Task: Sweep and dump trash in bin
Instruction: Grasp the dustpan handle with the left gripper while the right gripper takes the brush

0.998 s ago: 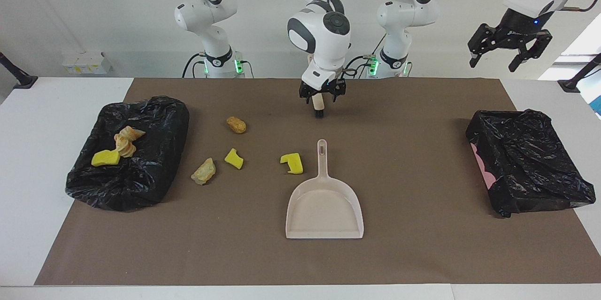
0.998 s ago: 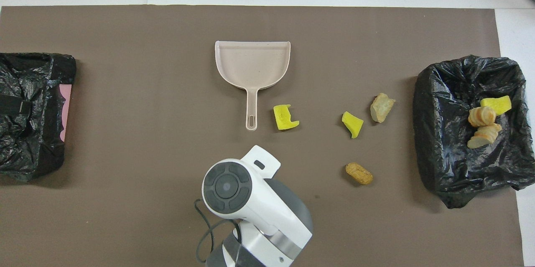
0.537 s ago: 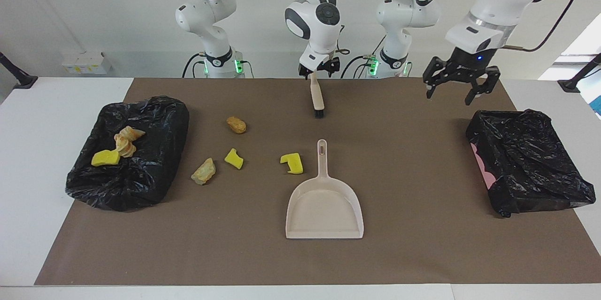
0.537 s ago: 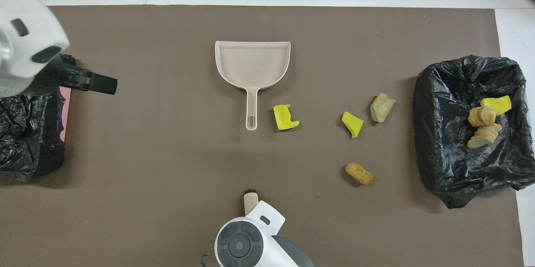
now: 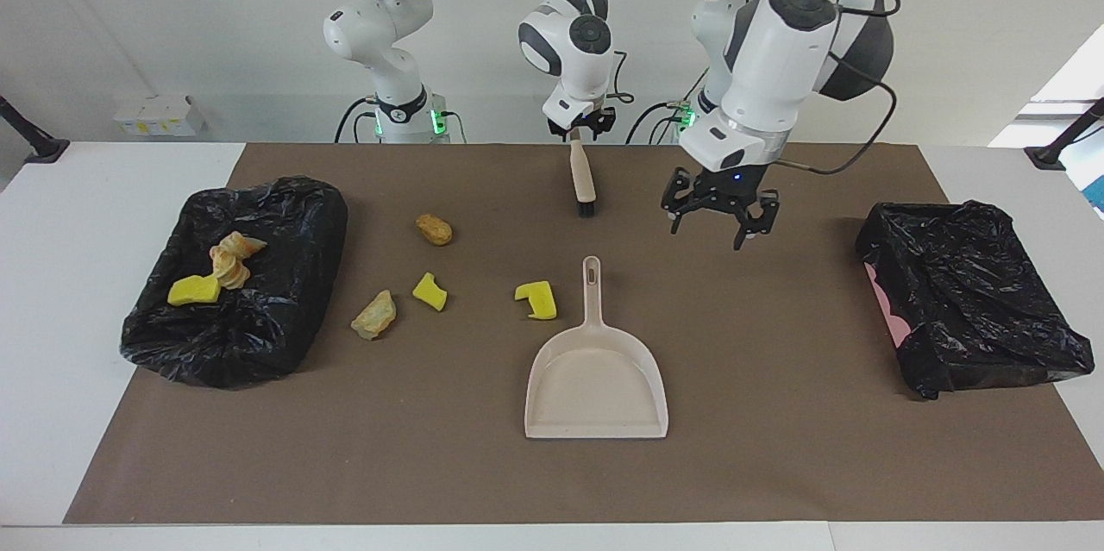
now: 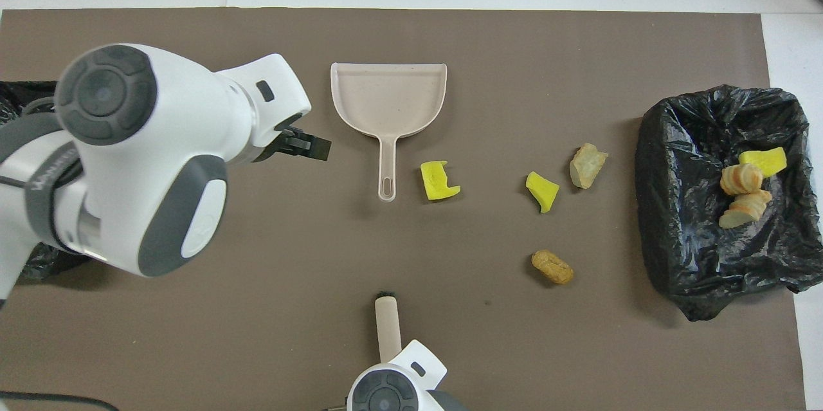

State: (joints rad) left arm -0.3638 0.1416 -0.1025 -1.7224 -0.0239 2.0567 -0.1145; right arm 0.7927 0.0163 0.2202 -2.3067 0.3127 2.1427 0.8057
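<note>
Left gripper, jaws wide, hangs over the brown mat at two o'clock from the beige plastic dustpan. Right gripper clasps a beige-handled brush. Four trash scraps lie at the dustpan's ten o'clock; three rest in the black-lined bin.

Three scraps in bin

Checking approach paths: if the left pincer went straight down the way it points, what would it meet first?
Probably the bare brown paper mat, beside the handle of the beige plastic dustpan. The open left pincer hangs above that spot; how high is unclear.
</note>
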